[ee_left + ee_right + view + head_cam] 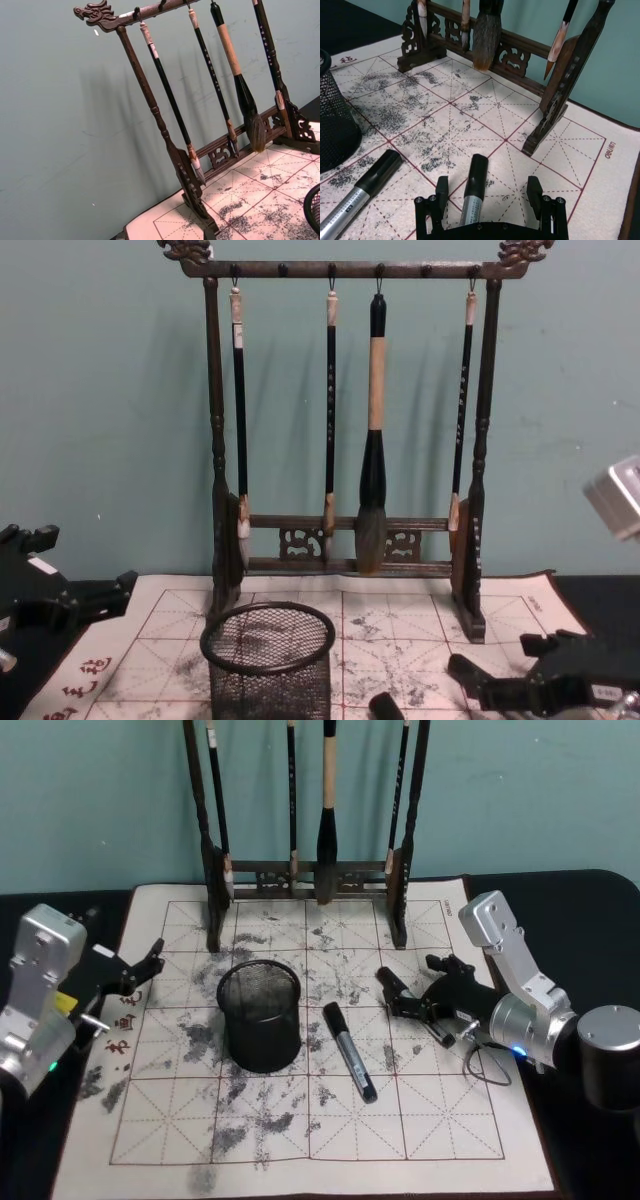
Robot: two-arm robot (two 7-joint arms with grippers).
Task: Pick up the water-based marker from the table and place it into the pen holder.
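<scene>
The black wire-mesh pen holder (260, 1016) (268, 660) (332, 120) stands left of centre on the white gridded mat (330, 1140). A marker with a black cap and grey body (350, 1052) (357, 197) lies on the mat just right of the holder. A second black-capped marker (472, 197) lies between the wide-apart fingers of my right gripper (488, 184) (410, 990), which is low over the mat and open; neither finger touches it. My left gripper (140, 975) rests open at the mat's left edge with nothing in it.
A tall dark wooden brush rack (310, 885) (345, 440) with several hanging brushes stands at the back of the mat, close behind the holder. The rack's right foot (545, 125) is just ahead of the right gripper. Dark table top (590, 920) surrounds the mat.
</scene>
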